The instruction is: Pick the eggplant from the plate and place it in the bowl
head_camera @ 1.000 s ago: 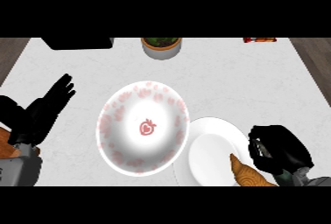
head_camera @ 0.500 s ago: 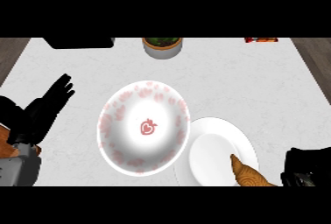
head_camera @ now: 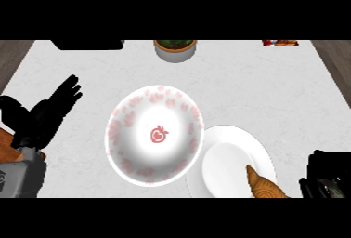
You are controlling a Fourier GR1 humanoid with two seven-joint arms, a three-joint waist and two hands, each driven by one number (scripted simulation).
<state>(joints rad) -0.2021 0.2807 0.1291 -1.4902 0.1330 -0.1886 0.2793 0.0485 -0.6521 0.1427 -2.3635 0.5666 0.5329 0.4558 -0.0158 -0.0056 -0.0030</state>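
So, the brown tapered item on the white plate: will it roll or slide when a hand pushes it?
Probably it rolls in a curve: the brown item narrows to a point, so it should turn around that tip. The white plate looks smooth and glossy, so sliding toward the rim is also likely. It looks stiff, not floppy. The right hand beside it is not touching it.

- Counter (head_camera: pixel 274 93): pale grey-white with faint marbling.
- Bowl (head_camera: pixel 155 134): white, pink-red blotches scattered round its rim, one red strawberry motif at the centre.
- Plate (head_camera: pixel 230 158): plain white, no pattern.
- Object on the plate's lower edge (head_camera: pixel 266 186): orange-brown, tapering to a point.
- Left hand (head_camera: pixel 51 114): black; its forearm grey.
- Right hand (head_camera: pixel 329 179): black.
- Pot (head_camera: pixel 175 49): grey wall, dark red-brown contents with green.
- Packet (head_camera: pixel 281 42): red-orange.
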